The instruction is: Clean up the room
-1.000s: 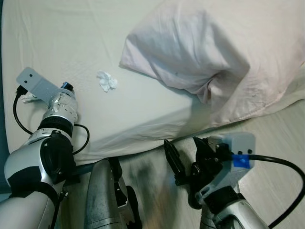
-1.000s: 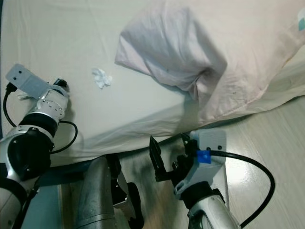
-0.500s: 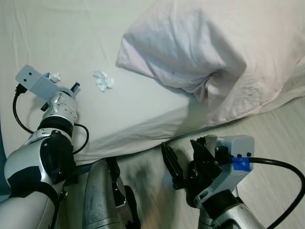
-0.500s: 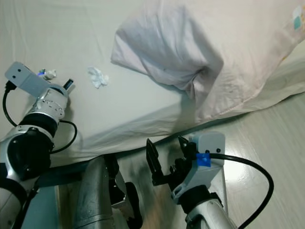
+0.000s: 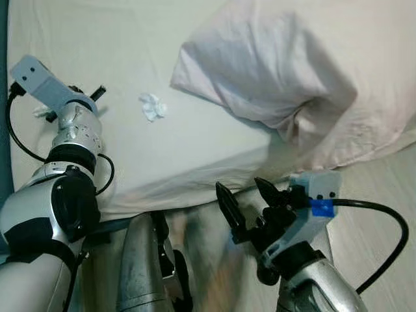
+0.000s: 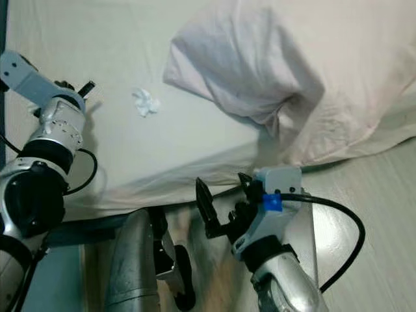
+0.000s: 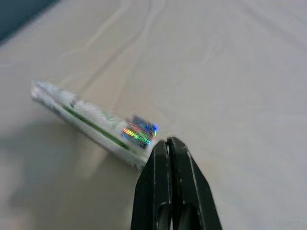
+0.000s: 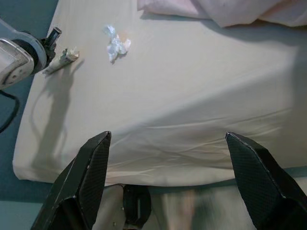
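**Left wrist view: fingers pinched beside a small tube on the bed**

Left eye view takes in the bed [image 5: 195,156], a pale sheet filling most of the scene, with a strip of wood floor [image 5: 383,188] beyond its near edge. A big pinkish pillow [image 5: 292,71] slumps over the bed's far right corner.

The right gripper [image 5: 250,208] hangs off the near edge of the bed over the floor, its fingers spread wide and grasping nothing. The left gripper [image 7: 168,143] reaches out over the bed's left edge; its fingers are pressed flat together, tips just beside the end of a small white tube [image 7: 91,124] with a green stripe and a shiny label. Whether they actually pinch the tube's end or merely touch it, I cannot tell.

A crumpled tissue [image 5: 152,106] lies on the sheet between the left gripper and the pillow, apart from both.

Judging by this, picking up litter from the bed is the step in hand. Next move likely calls for securing the tube, then going for the tissue.
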You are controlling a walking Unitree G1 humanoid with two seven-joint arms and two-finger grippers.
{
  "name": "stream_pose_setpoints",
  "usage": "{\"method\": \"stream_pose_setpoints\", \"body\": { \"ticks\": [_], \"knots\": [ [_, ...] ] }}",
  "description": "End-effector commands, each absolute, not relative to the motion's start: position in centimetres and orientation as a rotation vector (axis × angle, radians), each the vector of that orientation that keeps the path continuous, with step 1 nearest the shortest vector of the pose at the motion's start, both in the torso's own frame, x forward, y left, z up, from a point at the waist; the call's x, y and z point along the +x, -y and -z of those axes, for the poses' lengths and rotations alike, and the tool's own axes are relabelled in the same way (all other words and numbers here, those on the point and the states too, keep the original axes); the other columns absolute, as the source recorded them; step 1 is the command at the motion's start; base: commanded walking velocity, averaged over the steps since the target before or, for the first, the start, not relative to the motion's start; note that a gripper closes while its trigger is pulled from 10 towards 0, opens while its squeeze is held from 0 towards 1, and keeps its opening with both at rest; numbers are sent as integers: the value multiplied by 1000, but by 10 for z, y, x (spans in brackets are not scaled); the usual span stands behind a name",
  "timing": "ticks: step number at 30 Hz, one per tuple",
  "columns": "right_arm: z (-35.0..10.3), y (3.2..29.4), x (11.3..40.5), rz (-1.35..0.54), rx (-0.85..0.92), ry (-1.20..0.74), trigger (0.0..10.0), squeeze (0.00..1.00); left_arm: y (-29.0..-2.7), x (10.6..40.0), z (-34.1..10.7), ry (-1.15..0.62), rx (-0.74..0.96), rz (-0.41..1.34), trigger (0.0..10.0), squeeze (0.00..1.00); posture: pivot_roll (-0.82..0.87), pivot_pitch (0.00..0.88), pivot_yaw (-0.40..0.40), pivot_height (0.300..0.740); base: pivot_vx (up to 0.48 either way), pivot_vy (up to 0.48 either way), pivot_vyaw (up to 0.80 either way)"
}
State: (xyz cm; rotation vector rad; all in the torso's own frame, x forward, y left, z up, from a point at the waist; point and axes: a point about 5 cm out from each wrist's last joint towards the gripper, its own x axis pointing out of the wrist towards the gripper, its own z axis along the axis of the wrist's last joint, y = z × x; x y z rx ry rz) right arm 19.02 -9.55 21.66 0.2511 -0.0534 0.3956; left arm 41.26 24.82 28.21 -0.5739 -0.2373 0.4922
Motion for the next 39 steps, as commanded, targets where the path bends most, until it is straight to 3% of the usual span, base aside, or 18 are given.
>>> {"method": "stream_pose_setpoints", "body": {
  "ticks": [1, 2, 3, 4, 6, 7, 8, 9, 15, 19, 22, 25, 27, 31, 37, 38, 39],
  "knots": [
    [-214, 93, 190, -427, 273, 40, 10000, 0, -251, 411, -274, 240, -520, -504, 0, 0, -196, 625, 281, 435, 0, 0, 0],
    [-215, 92, 193, -431, 274, 50, 10000, 0, -248, 411, -284, 291, -408, -467, 0, 224, -186, 594, 280, 435, 0, 0, 0],
    [-215, 92, 193, -431, 274, 50, 10000, 0, -248, 411, -284, 291, -408, -467, 0, 224, -186, 594, 280, 435, 0, 0, 0],
    [-216, 93, 196, -434, 270, 56, 10000, 0, -243, 411, -292, 335, -273, -413, 0, 451, -180, 583, 280, 435, 0, 0, 0],
    [-215, 93, 198, -435, 266, 59, 10000, 0, -238, 412, -297, 360, -184, -373, 0, 451, -178, 578, 279, 435, 0, 0, 0],
    [-214, 94, 201, -437, 255, 58, 10000, 0, -228, 414, -297, 361, -23, -303, 4118, 1000, -167, 556, 278, 435, 0, 0, 0],
    [-214, 94, 201, -437, 255, 58, 10000, 0, -228, 414, -297, 361, -23, -303, 4118, 1000, -167, 556, 278, 435, 0, 0, 0],
    [-212, 95, 210, -448, 247, 65, 10000, 0, -211, 416, -281, 330, 149, -177, 10000, 1000, -163, 507, 273, 435, 0, 0, 0],
    [-209, 95, 226, -466, 239, 84, 10000, 0, -199, 413, -248, 280, 223, -75, 10000, 1000, -156, 462, 267, 435, 0, 0, 0],
    [-201, 92, 240, -500, 217, 77, 10000, 0, -191, 401, -222, 310, 337, 131, 10000, 1000, -130, 366, 244, 435, 0, 0, 0],
    [-197, 89, 246, -530, 206, 76, 10000, 0, -197, 394, -209, 300, 380, 188, 10000, 1000, -116, 306, 230, 435, 0, 0, 0],
    [-196, 87, 247, -539, 203, 77, 10000, 0, -199, 391, -205, 303, 389, 200, 10000, 1000, -116, 306, 230, 435, 0, 0, 0],
    [-191, 86, 255, -554, 198, 76, 10000, 0, -201, 384, -192, 289, 413, 265, 10000, 1000, -104, 235, 220, 435, 0, 0, 0],
    [-186, 87, 267, -558, 180, 83, 10000, 0, -205, 376, -182, 286, 415, 310, 10000, 1000, -105, 191, 210, 435, 0, 0, 0],
    [-184, 96, 292, -535, 124, 103, 10000, 0, -185, 360, -169, 303, 542, 622, 10000, 1000, -92, 134, 183, 435, 0, 0, 0],
    [-184, 98, 295, -531, 117, 107, 10000, 0, -184, 360, -167, 294, 604, 624, 10000, 0, -94, 115, 184, 435, 0, 0, 0],
    [-184, 98, 295, -531, 117, 107, 10000, 0, -184, 360, -167, 294, 604, 624, 10000, 0, -94, 115, 184, 435, 0, 0, 0]
  ]
}}
